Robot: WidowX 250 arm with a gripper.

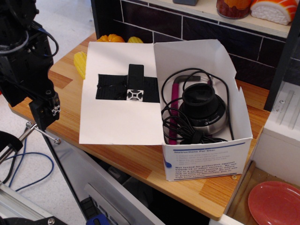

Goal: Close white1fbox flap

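The white1fbox (206, 161) stands open on the wooden counter, its blue text block on the near side wall. Inside lie a black round device (202, 105) with tangled black cable and a magenta stick (173, 112). The flap (117, 119) lies flat, folded out to the left of the box, inner side up, showing black tape (108, 88) and a small black-white block (135, 95). My gripper (43, 115) is black and hangs at the counter's left edge, left of the flap and apart from it. Its fingers are too dark to separate.
Yellow corn cobs (80, 63) and orange pieces (112, 38) lie behind the flap's far left corner. A dark tiled wall (197, 33) rises behind the box. A red plate (274, 204) sits low at right. Blue cables (28, 173) hang below left.
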